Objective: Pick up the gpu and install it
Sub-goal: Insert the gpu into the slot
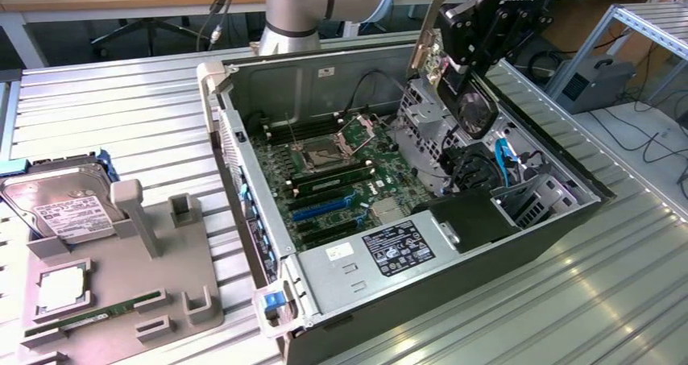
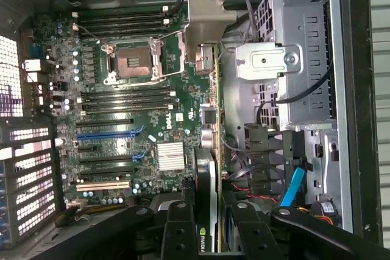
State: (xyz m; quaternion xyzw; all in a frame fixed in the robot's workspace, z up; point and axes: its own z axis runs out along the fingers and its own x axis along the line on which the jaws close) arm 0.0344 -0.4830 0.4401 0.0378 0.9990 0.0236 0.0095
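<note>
Gripper (image 1: 471, 57) pinches the thin dark gpu card with silvery bracket (image 1: 475, 103) on edge above the open black computer case (image 1: 537, 228), long axis crosswise to the blue motherboard slots (image 1: 322, 208).

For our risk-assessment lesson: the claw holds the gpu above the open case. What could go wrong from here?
1. The gpu hangs close to the drive cage and cables; its bracket could snag them.
2. If it comes down off the slots, its edge may hit board parts like the heatsink.
3. The claw grips near the middle, with the fan end sticking out, so the card might tilt.
</note>
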